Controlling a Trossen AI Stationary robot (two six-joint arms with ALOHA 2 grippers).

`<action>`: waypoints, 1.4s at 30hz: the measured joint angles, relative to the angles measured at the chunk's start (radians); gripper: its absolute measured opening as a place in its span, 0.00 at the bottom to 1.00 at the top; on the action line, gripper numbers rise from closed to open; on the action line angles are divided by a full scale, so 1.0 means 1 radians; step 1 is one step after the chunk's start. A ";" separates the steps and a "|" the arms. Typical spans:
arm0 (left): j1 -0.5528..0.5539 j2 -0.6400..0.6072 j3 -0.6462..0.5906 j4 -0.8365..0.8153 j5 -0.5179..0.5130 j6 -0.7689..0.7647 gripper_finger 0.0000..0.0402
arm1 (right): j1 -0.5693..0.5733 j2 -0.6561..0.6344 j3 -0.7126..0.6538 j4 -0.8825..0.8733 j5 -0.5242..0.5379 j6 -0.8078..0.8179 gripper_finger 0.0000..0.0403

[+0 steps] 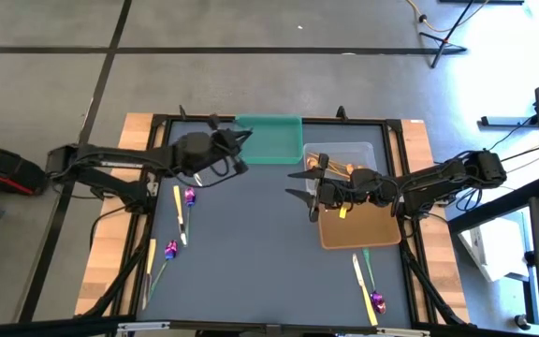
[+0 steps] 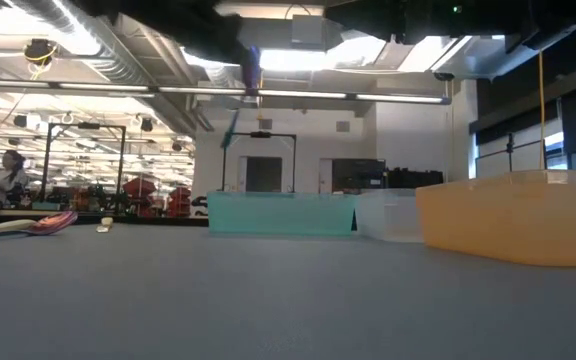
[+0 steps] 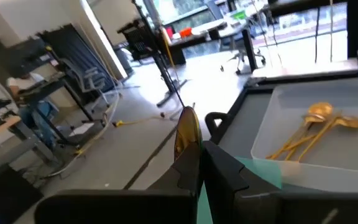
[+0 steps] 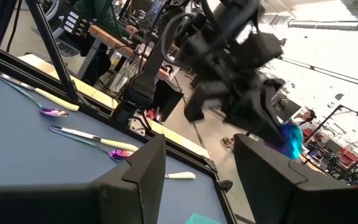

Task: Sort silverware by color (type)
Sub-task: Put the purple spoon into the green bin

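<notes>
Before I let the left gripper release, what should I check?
1. Left gripper shut on purple spoon: ok.
2. Spoon hanging inside the rim of the green tray: cannot tell; the gripper is at its left edge.
3. Right gripper open, apart from the green tray: ok.
4. Clear tray holds only gold spoons: ok.
5. Table free of loose silverware: not ok.

Two dark jointed arms carry black cables and angular claws.
</notes>
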 joint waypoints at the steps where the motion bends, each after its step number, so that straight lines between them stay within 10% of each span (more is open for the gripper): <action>1: 0.011 0.028 0.013 0.001 0.013 0.000 0.03 | 0.000 0.000 0.000 0.000 0.000 -0.001 0.45; 21: 0.168 0.444 0.083 0.074 0.068 -0.141 0.04 | 0.000 0.000 0.000 -0.004 0.000 -0.002 0.45; 42: 0.105 0.323 0.084 -0.031 0.061 -0.159 0.29 | 0.000 0.000 0.000 -0.010 0.000 -0.002 0.45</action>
